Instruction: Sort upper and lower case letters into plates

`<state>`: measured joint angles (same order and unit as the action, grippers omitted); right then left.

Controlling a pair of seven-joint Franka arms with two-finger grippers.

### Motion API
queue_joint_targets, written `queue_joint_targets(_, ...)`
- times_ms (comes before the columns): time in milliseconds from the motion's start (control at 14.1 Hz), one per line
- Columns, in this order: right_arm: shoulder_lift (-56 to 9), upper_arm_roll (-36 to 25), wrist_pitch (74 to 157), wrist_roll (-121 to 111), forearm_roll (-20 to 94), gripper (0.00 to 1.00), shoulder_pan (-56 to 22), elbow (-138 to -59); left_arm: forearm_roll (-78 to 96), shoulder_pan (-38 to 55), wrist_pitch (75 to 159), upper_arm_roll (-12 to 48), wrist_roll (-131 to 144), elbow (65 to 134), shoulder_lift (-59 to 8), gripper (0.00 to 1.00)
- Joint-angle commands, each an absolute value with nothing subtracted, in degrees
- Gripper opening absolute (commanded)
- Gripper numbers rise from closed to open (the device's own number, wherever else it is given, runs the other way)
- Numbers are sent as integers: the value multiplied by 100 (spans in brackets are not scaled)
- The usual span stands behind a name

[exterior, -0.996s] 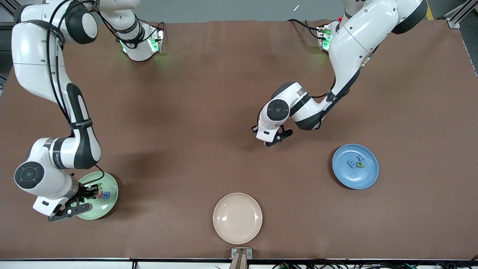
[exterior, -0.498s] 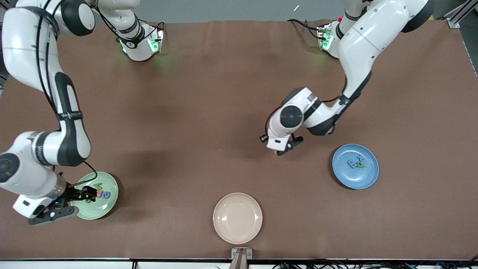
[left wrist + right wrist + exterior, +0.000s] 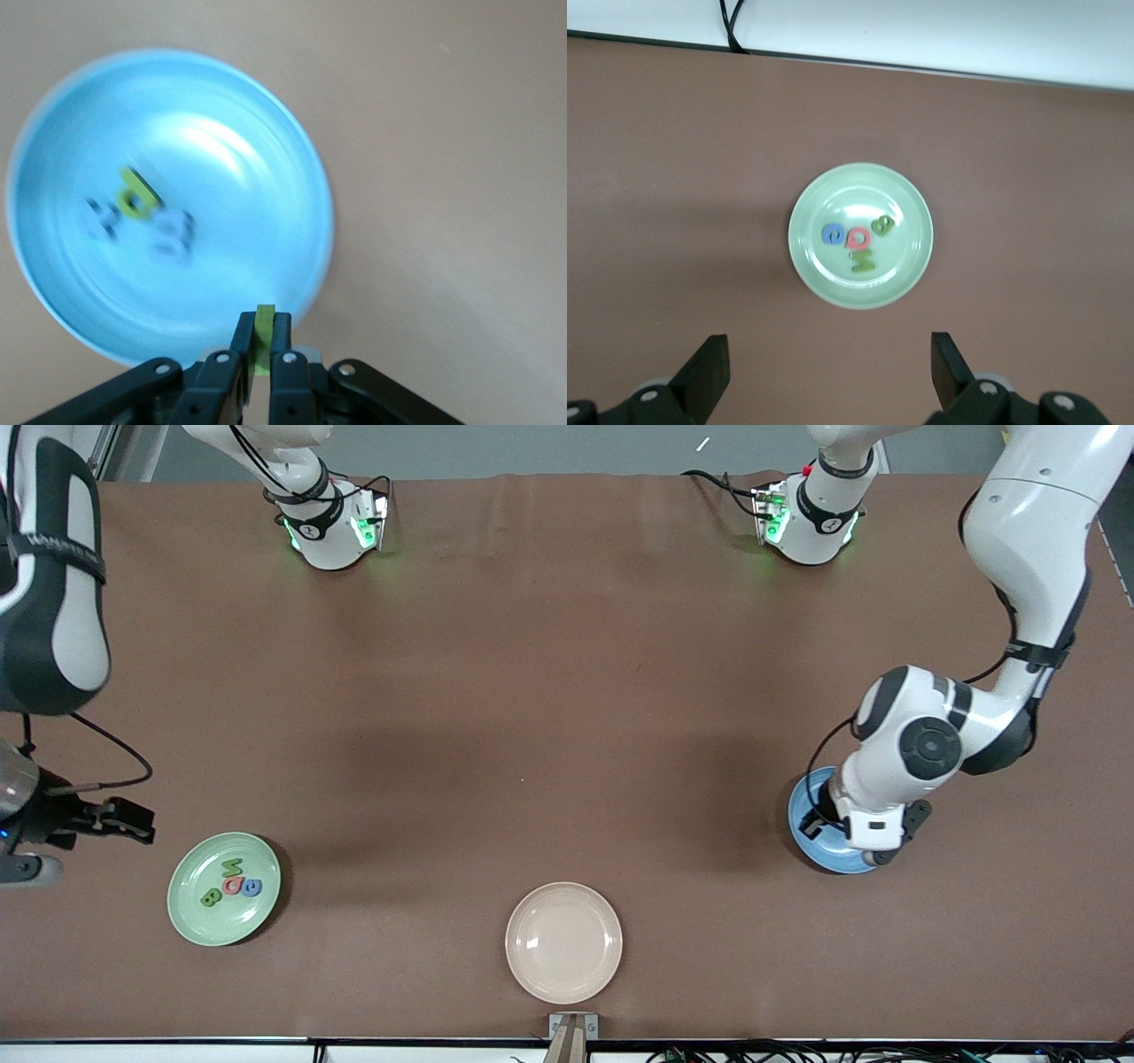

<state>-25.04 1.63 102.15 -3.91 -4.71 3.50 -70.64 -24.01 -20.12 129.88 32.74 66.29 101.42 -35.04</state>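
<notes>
The pale green plate [image 3: 182, 908] lies near the right arm's end of the table and holds several letters: two green [image 3: 232, 865], one pinkish-red [image 3: 232, 886] and one blue [image 3: 252, 886]. They also show in the right wrist view [image 3: 857, 236]. My right gripper [image 3: 133, 828] is open and empty, up over bare table beside that plate [image 3: 908, 266]. My left gripper [image 3: 879, 854] hangs over the blue plate [image 3: 808, 837] and hides most of it. It is shut on a green letter [image 3: 264, 341] over the plate's rim [image 3: 292, 133]. Three blurred letters [image 3: 142, 199] lie in that plate.
A cream-beige plate [image 3: 563, 942] with nothing in it lies near the front edge, midway between the two other plates. The arm bases [image 3: 332, 527] stand along the table's back edge.
My right gripper has left the green plate, risen and drawn off toward the table's end. My left arm has swung from mid-table to over the blue plate.
</notes>
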Motion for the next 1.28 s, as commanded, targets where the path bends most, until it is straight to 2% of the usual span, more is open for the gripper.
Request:
queue_joint_targets(0,-1734,167,9819,34,-396,100,255,-7400,-2540,-2118,12973,3340,6486,10239,-3577,45)
queue_joint_targets(71,-1549,167,9609,53,-387,100,255,-7400,-2540,-2136,12964,3340,6512,10239,-3542,94)
queue_joint_targets(142,-1364,158,9459,61,-387,100,220,-7435,-2549,-2197,12929,3349,6504,10231,-3472,100)
queue_joint_targets(356,-461,176,9438,62,-230,100,281,-8240,-2549,-2215,12246,3375,5744,10021,-2859,100)
queue_joint_targets(712,710,184,10264,53,-44,100,474,-9956,-2470,-2285,10182,3506,3817,8458,-2040,100)
queue_joint_targets(925,800,185,10266,-8,-44,100,466,-10099,-2339,-2311,9222,3586,2773,7893,-1619,100)
queue_joint_targets(1139,774,176,10152,70,-44,100,369,-9985,-1873,-2417,9018,3498,1786,7936,-977,100)
queue_joint_targets(1210,765,176,10021,79,-44,100,334,-9889,-1707,-2278,8878,3263,1645,7945,-828,100)
